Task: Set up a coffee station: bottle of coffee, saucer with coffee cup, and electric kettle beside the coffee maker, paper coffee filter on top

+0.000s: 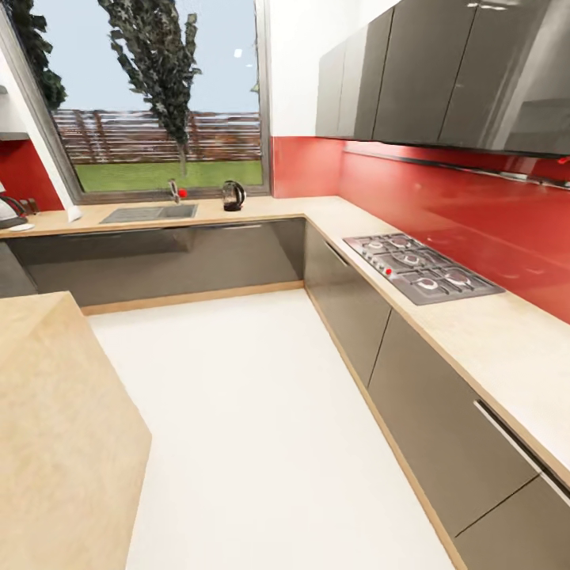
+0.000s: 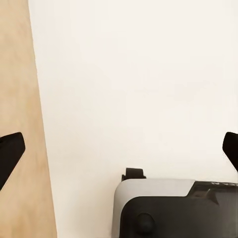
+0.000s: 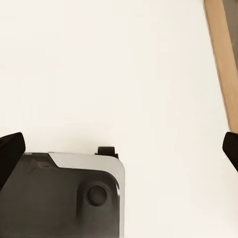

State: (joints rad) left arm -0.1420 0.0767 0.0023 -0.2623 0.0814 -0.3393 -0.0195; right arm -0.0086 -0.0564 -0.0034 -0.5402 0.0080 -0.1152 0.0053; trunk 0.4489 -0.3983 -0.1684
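A: What's the biggest thing in sight?

B: The white floor (image 1: 261, 427), running down the middle of the kitchen. Around it wraps the countertop (image 1: 491, 340), light wood with grey cabinet fronts, along the right wall and across the far side under a window (image 1: 158, 95).

A: And on the left?

B: A near slab of the same wood, an island (image 1: 55, 427), close to the camera.

A: What sits on the worktop?

B: A hob (image 1: 419, 267) on the right run, against the red backsplash. A sink (image 1: 150, 212) on the far run, below the window. Just right of the sink stands the kettle (image 1: 233, 195), dark and rounded, near the far corner. At the far left edge a coffee maker (image 1: 9, 210) is partly cut off by the frame.

A: The grippers?

B: The left gripper (image 2: 119, 153) hangs over floor, fingertips (image 2: 10, 151) spread wide at the frame edges, nothing between them. The right gripper (image 3: 119, 153) is the same: fingers wide apart, empty, over floor with the robot's grey base (image 3: 64, 198) below.
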